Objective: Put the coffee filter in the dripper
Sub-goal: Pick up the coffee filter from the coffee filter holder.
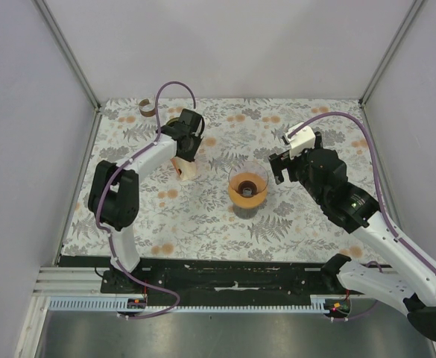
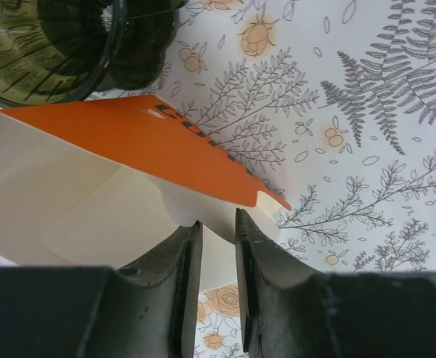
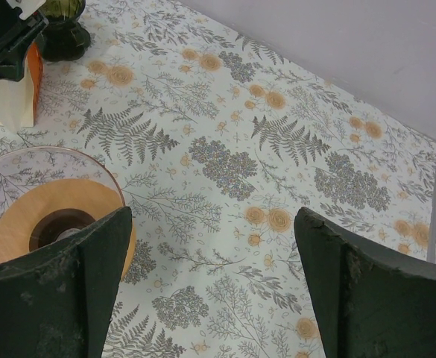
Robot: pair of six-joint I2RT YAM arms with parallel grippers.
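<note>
A stack of cream coffee filters (image 2: 68, 201) stands in an orange-faced holder (image 2: 165, 145), left of centre on the table (image 1: 187, 170). My left gripper (image 2: 218, 224) is at its corner. The rounded edge of one white filter (image 2: 216, 245) lies between the two fingers, which stand a narrow gap apart. The dripper (image 1: 248, 186), clear glass with an orange-brown collar, stands mid-table with nothing in it. Just right of it, my right gripper (image 1: 279, 168) is wide open and holds nothing. In the right wrist view the dripper (image 3: 24, 220) is at the lower left, beside the left finger (image 3: 102, 268).
A dark green glass vessel (image 2: 39, 45) stands just behind the filter holder. A small brown ring (image 1: 147, 107) lies at the back left corner. Grey walls close in the floral table (image 1: 314, 224) on three sides.
</note>
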